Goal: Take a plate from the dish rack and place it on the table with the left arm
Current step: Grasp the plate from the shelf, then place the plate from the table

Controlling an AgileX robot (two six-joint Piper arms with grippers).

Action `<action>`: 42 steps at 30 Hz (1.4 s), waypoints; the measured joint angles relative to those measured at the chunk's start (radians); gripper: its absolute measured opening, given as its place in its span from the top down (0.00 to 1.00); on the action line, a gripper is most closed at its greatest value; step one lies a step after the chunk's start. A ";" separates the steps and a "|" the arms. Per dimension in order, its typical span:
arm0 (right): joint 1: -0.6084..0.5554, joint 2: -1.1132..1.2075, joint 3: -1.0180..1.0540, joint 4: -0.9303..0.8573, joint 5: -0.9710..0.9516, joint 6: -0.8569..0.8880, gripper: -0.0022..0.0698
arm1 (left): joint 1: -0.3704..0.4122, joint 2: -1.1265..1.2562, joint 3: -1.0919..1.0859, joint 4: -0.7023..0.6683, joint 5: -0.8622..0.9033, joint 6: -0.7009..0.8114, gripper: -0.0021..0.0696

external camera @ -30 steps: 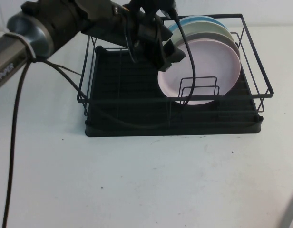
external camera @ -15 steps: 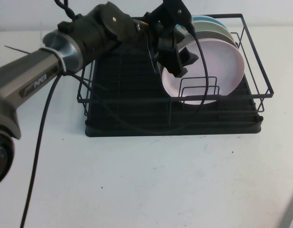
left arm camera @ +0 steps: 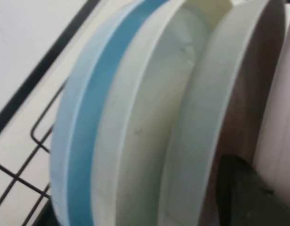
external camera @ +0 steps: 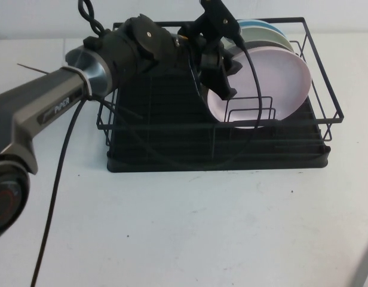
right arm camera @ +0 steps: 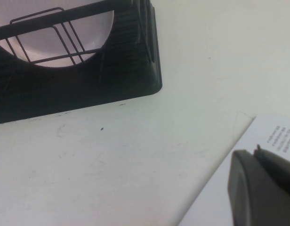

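Our left gripper's [external camera: 223, 75] fingers [external camera: 224, 88] sit at the upper left rim of the pale pink plate [external camera: 267, 81]; they have closed on it. The plate stands on edge in the black wire dish rack [external camera: 327, 113], foremost of four, with a grey-white plate [left arm camera: 182, 117], a pale green plate and a light blue plate [left arm camera: 84, 122] behind; it looks stiff, light and smooth, likely to slip, so we judge the raised rim the best hold. Our right gripper [right arm camera: 258, 188] rests low over the white worktop [external camera: 184, 227], near a printed sheet [right arm camera: 239, 160]; its fingers are shut on nothing.
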 joint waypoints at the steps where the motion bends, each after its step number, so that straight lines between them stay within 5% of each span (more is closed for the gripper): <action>1: 0.000 0.000 0.000 0.000 0.000 0.000 1.00 | 0.002 -0.004 0.000 0.004 -0.004 0.000 0.88; 11: 0.000 0.000 0.000 0.002 0.000 0.000 1.00 | 0.002 -0.225 0.000 0.133 0.062 -0.049 0.88; 20: 0.000 0.000 0.000 0.002 0.000 0.000 1.00 | 0.011 -0.488 -0.010 0.277 0.471 -0.613 0.88; 25: 0.000 0.000 0.000 0.002 0.000 0.000 1.00 | 0.077 -0.481 0.014 0.223 0.734 -0.778 0.88; 32: 0.000 0.000 0.000 0.002 0.000 0.000 1.00 | 0.143 -0.485 0.307 -0.113 0.749 -0.717 0.88; 42: 0.000 0.000 0.000 0.002 0.000 0.000 1.00 | 0.143 -0.481 0.856 -0.112 0.489 -0.577 0.88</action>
